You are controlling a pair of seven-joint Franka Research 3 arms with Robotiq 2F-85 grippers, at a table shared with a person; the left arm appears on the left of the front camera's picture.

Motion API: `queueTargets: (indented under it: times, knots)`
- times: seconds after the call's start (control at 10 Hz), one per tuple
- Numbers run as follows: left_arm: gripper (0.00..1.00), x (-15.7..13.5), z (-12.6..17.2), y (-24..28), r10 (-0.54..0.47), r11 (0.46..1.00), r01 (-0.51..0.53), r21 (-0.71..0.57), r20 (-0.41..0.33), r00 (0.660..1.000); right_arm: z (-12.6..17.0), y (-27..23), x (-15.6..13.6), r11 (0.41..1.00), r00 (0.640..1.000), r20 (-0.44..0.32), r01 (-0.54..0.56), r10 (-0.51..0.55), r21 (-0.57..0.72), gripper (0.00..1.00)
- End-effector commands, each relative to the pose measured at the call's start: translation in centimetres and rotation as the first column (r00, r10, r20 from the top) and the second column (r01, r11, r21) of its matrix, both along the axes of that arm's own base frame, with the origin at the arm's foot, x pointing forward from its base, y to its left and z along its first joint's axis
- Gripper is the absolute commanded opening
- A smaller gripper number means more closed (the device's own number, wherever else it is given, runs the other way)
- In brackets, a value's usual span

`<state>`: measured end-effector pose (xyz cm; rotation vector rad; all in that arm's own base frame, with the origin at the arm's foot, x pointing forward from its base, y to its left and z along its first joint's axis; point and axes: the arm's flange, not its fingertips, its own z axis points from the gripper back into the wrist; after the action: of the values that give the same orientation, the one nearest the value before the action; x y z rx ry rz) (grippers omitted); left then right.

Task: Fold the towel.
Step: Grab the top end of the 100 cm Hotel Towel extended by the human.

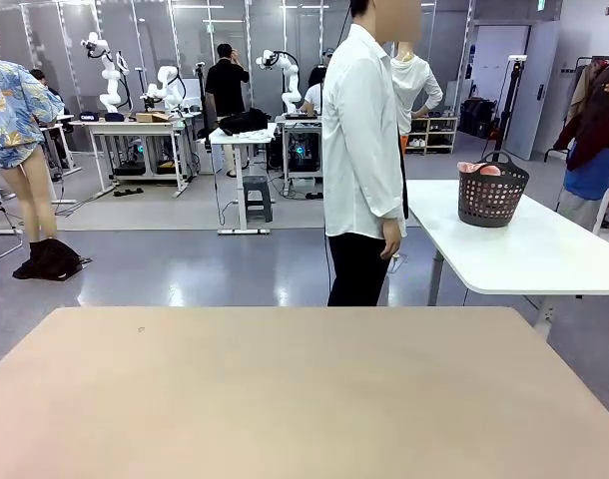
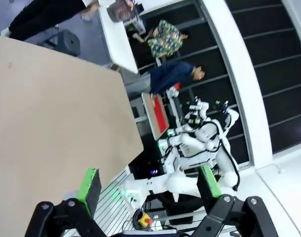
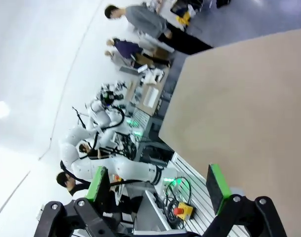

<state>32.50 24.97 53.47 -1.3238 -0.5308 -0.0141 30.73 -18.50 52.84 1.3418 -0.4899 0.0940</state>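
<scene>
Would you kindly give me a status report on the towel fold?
Left gripper open, empty; right gripper open, empty. Towel bunched in dark basket on white side table. Person standing at tan table far edge.

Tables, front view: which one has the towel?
The white table at the right, beside the person: the pink towel sits bunched in the dark basket on it. The nearer table is beige.

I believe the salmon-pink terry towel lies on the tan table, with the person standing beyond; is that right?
Not quite: the front view shows the salmon-pink terry towel bunched in the dark perforated plastic basket on the white table; the person does stand beyond.
</scene>
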Motion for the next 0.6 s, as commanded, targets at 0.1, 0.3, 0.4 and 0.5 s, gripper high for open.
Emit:
queueTargets:
  times: [0.1,0.3,0.4,0.5]
  knots:
    - [1.00,-0.6,-1.6,4.7,0.031,0.998,-0.033,-0.046,-0.027,0.999,-0.9,-2.3,-1.5,0.996,0.997,0.062,0.050,-0.054,0.068,1.00]
    - [1.00,-1.0,-2.2,6.0,0.064,0.996,-0.065,-0.068,-0.017,0.998,-0.9,-2.9,-2.0,0.994,0.994,0.060,0.083,-0.087,0.065,1.00]
    - [1.00,-0.8,-2.3,5.6,0.078,0.995,-0.079,-0.069,-0.012,0.997,-1.3,-2.7,-1.6,0.993,0.992,0.045,0.114,-0.115,0.022,1.00]
    - [1.00,-1.8,-2.9,5.5,0.074,0.995,-0.077,-0.056,-0.053,0.996,-0.7,-3.5,-2.3,0.995,0.996,0.033,0.079,-0.081,0.062,1.00]
